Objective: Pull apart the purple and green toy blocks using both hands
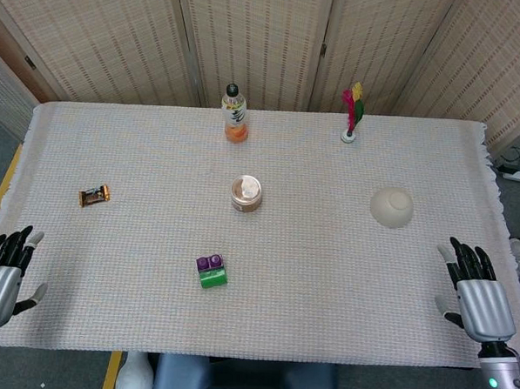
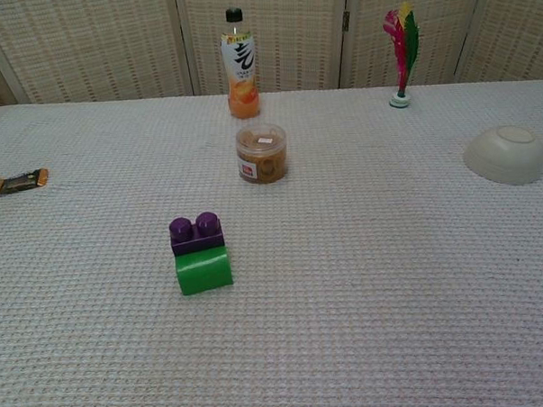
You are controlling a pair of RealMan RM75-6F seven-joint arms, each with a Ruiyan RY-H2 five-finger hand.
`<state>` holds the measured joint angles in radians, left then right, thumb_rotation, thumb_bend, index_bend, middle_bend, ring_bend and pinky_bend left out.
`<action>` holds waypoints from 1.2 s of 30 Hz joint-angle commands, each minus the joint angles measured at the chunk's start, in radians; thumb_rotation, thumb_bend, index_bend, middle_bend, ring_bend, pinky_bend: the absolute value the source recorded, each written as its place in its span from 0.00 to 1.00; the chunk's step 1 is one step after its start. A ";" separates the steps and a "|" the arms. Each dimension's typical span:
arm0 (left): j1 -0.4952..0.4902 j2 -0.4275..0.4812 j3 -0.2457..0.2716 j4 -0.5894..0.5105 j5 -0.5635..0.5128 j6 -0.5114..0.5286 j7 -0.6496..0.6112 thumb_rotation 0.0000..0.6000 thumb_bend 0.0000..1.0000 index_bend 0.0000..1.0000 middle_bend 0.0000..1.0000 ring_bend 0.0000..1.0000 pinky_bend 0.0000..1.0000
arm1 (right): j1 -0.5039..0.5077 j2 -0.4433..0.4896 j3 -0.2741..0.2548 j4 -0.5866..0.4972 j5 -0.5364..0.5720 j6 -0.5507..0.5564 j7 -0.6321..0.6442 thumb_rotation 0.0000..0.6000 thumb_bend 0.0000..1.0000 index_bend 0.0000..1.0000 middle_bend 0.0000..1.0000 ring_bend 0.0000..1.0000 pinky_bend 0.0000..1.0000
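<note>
The purple studded toy block (image 2: 197, 234) sits joined to the green rounded toy block (image 2: 203, 270), just in front and left of the round clear plastic tub (image 2: 261, 153); the tub's small red label is illegible; behind it, the orange-drink bottle (image 2: 239, 64) bears one large dark character; left hand (image 1: 1, 271) and right hand (image 1: 476, 291) hover near the table edges, fingers apart, holding nothing, partly cut off.
</note>
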<state>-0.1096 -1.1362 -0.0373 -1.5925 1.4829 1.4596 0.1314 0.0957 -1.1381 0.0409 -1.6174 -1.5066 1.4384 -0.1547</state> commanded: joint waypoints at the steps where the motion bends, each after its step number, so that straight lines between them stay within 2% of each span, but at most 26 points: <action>1: -0.001 0.000 -0.002 0.001 -0.007 -0.005 -0.002 1.00 0.34 0.00 0.00 0.00 0.00 | -0.002 0.001 -0.002 -0.002 -0.006 0.004 0.000 1.00 0.33 0.00 0.00 0.00 0.00; 13: -0.016 -0.020 0.017 -0.007 0.038 -0.017 0.038 1.00 0.34 0.00 0.00 0.00 0.00 | -0.021 0.022 -0.023 0.003 -0.046 0.036 0.035 1.00 0.33 0.00 0.00 0.00 0.00; 16: -0.029 -0.039 0.019 0.029 0.107 0.015 -0.020 1.00 0.34 0.03 0.01 0.00 0.00 | -0.023 0.022 -0.026 0.005 -0.055 0.041 0.035 1.00 0.33 0.00 0.00 0.00 0.00; 20: -0.033 -0.080 0.023 0.092 0.164 0.062 -0.126 1.00 0.34 0.14 0.06 0.01 0.01 | -0.029 0.021 -0.020 0.005 -0.048 0.053 0.036 1.00 0.33 0.00 0.00 0.00 0.00; 24: -0.059 -0.060 0.026 0.029 0.079 -0.056 -0.184 1.00 0.34 0.18 0.06 0.01 0.03 | -0.034 0.018 -0.011 0.006 -0.041 0.068 0.041 1.00 0.33 0.00 0.00 0.00 0.00; 26: -0.087 -0.019 0.026 -0.045 0.032 -0.140 -0.173 1.00 0.34 0.21 0.06 0.02 0.04 | -0.033 0.012 -0.007 0.011 -0.041 0.069 0.033 1.00 0.33 0.00 0.00 0.00 0.00; 29: -0.118 0.013 0.010 -0.139 -0.014 -0.202 -0.150 1.00 0.34 0.24 0.06 0.02 0.05 | -0.026 0.004 -0.008 0.012 -0.040 0.054 0.018 1.00 0.33 0.00 0.00 0.00 0.00; 36: -0.169 -0.087 -0.031 -0.180 -0.070 -0.244 -0.101 1.00 0.34 0.29 0.10 0.01 0.04 | -0.016 0.004 -0.004 0.009 -0.031 0.036 0.022 1.00 0.33 0.00 0.00 0.00 0.00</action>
<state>-0.2542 -1.1888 -0.0528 -1.7692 1.4410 1.2472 0.0008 0.0789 -1.1343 0.0363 -1.6088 -1.5388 1.4747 -0.1340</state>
